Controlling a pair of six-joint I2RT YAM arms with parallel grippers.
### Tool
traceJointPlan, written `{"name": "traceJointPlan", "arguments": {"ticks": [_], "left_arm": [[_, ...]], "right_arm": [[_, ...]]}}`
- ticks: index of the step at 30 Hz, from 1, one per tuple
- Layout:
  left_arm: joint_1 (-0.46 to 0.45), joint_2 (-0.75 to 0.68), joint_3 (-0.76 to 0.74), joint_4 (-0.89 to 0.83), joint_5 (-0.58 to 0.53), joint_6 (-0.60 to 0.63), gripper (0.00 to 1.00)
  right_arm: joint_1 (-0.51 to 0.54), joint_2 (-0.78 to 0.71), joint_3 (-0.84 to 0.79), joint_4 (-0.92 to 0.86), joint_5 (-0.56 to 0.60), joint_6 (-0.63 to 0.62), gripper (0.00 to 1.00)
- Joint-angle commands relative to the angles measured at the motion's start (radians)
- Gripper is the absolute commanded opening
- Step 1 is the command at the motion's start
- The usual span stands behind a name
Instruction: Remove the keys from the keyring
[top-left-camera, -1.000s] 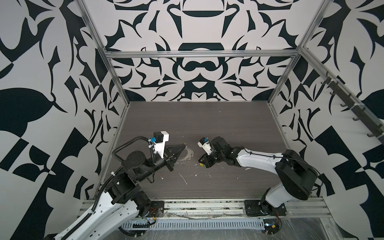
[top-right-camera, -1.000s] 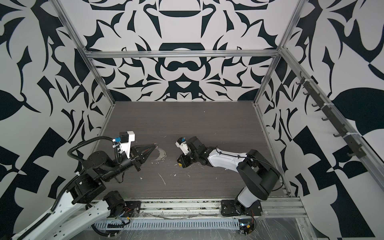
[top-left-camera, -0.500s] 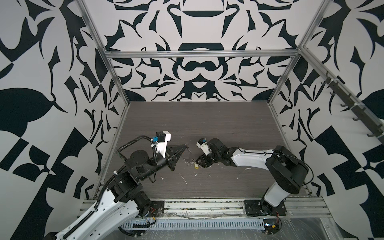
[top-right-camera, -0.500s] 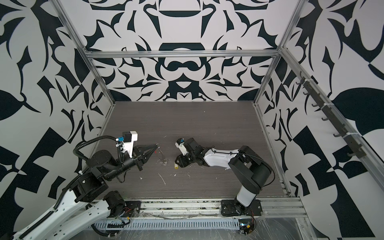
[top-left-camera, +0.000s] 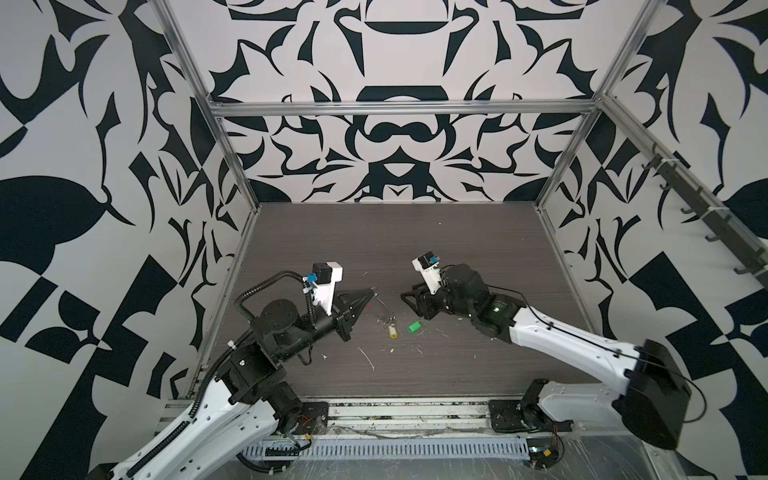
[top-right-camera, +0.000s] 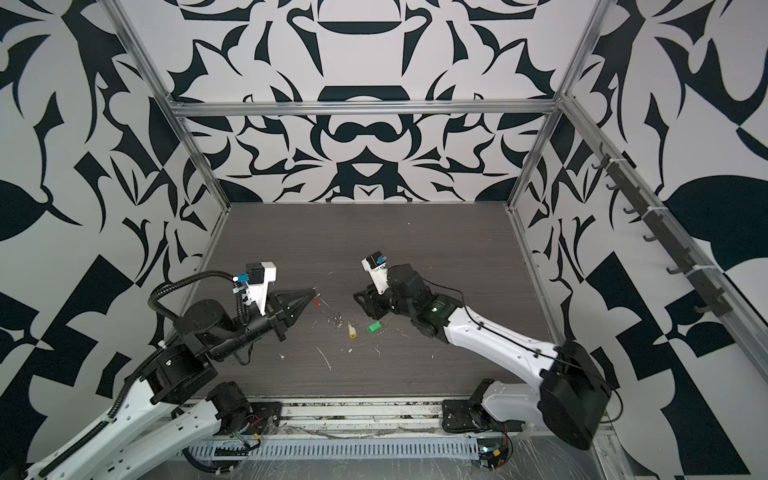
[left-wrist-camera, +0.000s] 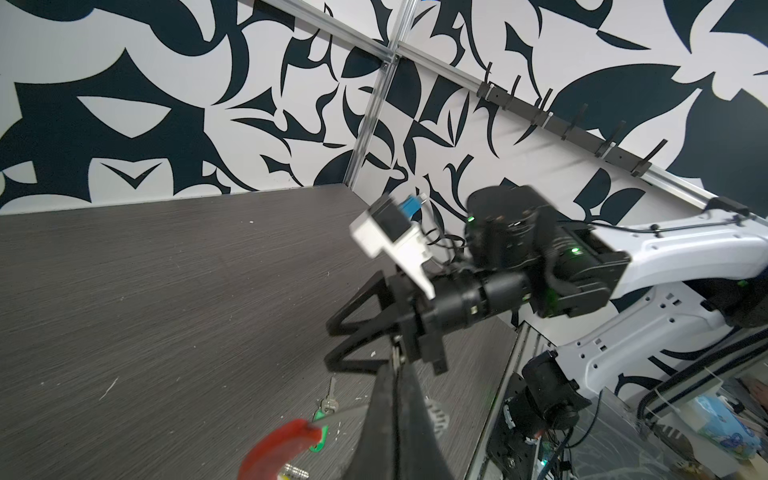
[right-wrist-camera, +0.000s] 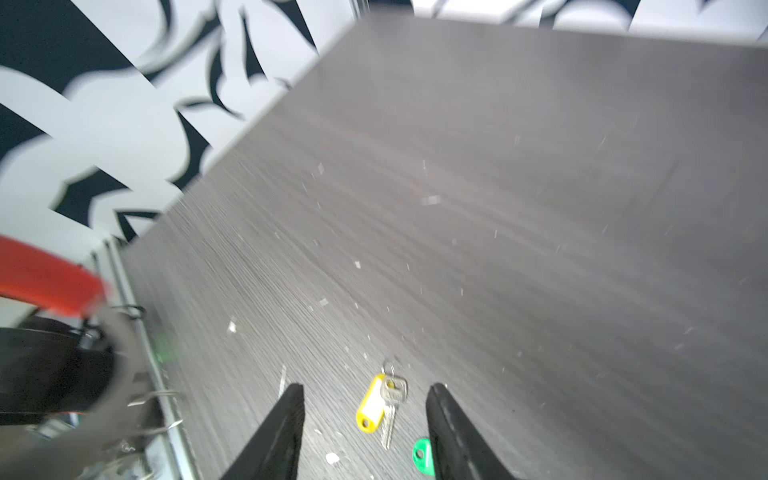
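**Between the right gripper's (right-wrist-camera: 366, 388) fingers (right-wrist-camera: 291, 419): keys on the table, keyring in the left grip**

Between your right fingers, which stand roughly half open and hold nothing, lies the yellow key (right-wrist-camera: 371, 405). It is a plastic tag and a metal blade (right-wrist-camera: 392, 399) on one small split ring. The green key (right-wrist-camera: 423, 455) lies just beside the inner face of one finger and looks free. Your left gripper (top-left-camera: 371, 291) is fully closed on the wire of the keyring (left-wrist-camera: 282, 449). The red sleeve (right-wrist-camera: 45, 278) sits just beside those fingertips, and the wire trails from them to a cluster of small silver rings (top-right-camera: 336, 319) near the yellow key. Whether that key is off the wire cannot be told.

Expect the tags to be light, stiff and smooth, so they may skid under a finger. Pinch one across its narrow width, low to the table. The wire is likely thin and springy, and the sleeve offers the surest purchase.

The table (top-left-camera: 415, 241) is dark, wood-grained and flecked with pale scraps (top-left-camera: 368, 357). Beyond both sets of fingertips it leaves you room up to the patterned walls (top-left-camera: 395, 145).
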Motion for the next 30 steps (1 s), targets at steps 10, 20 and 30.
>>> {"name": "traceJointPlan", "arguments": {"ticks": [10,20,30], "left_arm": [[-0.001,0.068,0.061,0.053,-0.019,0.009,0.00],[-0.001,0.094,0.091,0.046,0.004,0.020,0.00],[-0.001,0.117,0.111,0.030,0.006,0.015,0.20]], "right_arm": [[0.204,-0.108,0.187,-0.026,-0.026,-0.166,0.58],[0.206,-0.039,0.202,-0.040,0.028,-0.178,0.45],[0.184,-0.031,0.195,-0.032,-0.063,-0.160,0.00]]}}
